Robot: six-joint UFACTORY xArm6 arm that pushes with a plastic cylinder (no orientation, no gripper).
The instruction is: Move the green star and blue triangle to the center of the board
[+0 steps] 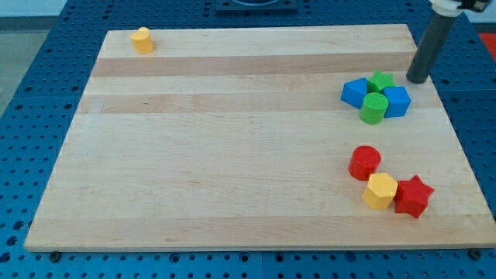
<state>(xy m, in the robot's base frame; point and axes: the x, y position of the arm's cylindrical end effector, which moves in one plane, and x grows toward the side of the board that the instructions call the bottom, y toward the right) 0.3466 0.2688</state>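
Observation:
The green star (380, 81) sits near the view's right edge of the wooden board (232, 155), in a tight cluster. The blue triangle (356, 92) lies at the cluster's left. A green cylinder (373, 108) is in front and a blue block (397, 101) at the right. The blocks of the cluster touch one another. My tip (417, 80) rests on the board just to the right of the green star and a little above the blue block, a small gap away from both.
A red cylinder (364, 163), a yellow hexagonal block (380, 191) and a red star (412, 196) group at the lower right. A yellow block (142, 39) stands at the board's top left corner. The board lies on a blue pegboard table (31, 77).

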